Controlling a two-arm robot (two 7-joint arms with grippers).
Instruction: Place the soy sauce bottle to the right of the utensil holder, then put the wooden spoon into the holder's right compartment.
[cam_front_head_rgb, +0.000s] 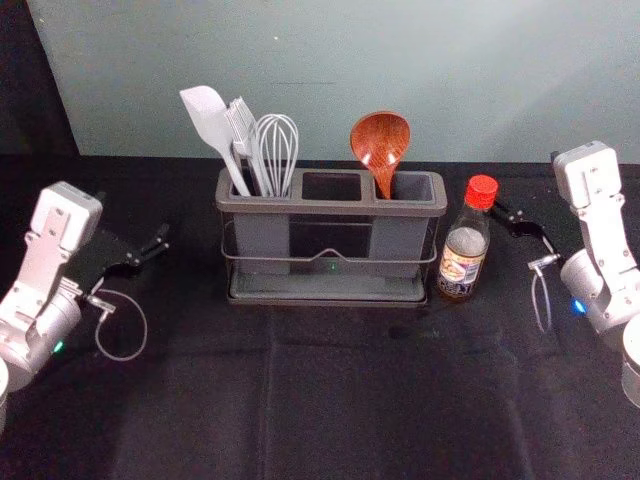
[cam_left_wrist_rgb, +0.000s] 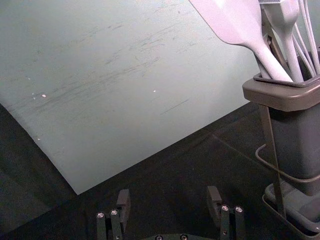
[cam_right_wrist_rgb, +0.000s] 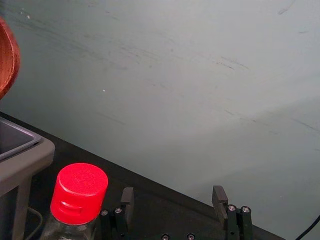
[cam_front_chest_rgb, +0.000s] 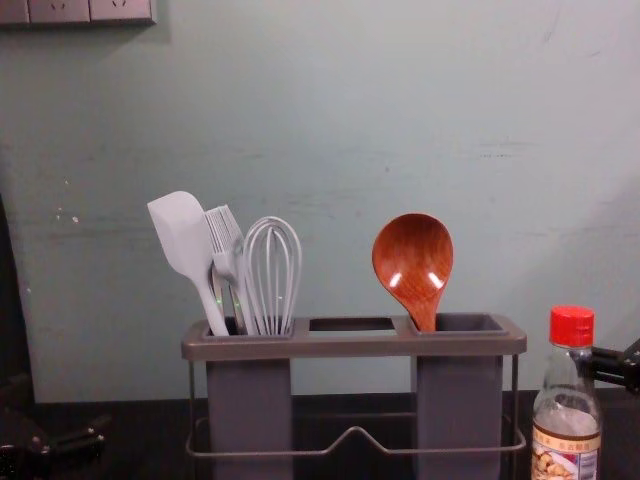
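The soy sauce bottle (cam_front_head_rgb: 464, 245) with its red cap stands upright just right of the utensil holder (cam_front_head_rgb: 330, 292). The wooden spoon (cam_front_head_rgb: 381, 143) leans in the holder's right compartment, bowl up; the chest view shows the spoon (cam_front_chest_rgb: 413, 262) there too. My right gripper (cam_front_head_rgb: 522, 222) is beside the bottle, on its right. In the right wrist view the right gripper (cam_right_wrist_rgb: 174, 202) is open, and the bottle's red cap (cam_right_wrist_rgb: 80, 190) lies outside its fingers. My left gripper (cam_front_head_rgb: 150, 250) is over the table left of the holder; in the left wrist view the left gripper (cam_left_wrist_rgb: 168, 202) is open, holding nothing.
A whitish spatula (cam_front_head_rgb: 209, 118), a brush (cam_front_head_rgb: 243, 130) and a whisk (cam_front_head_rgb: 277, 150) stand in the holder's left compartment. Behind the holder rises a pale wall (cam_front_head_rgb: 330, 60). The black-covered table (cam_front_head_rgb: 330, 390) extends in front of the holder.
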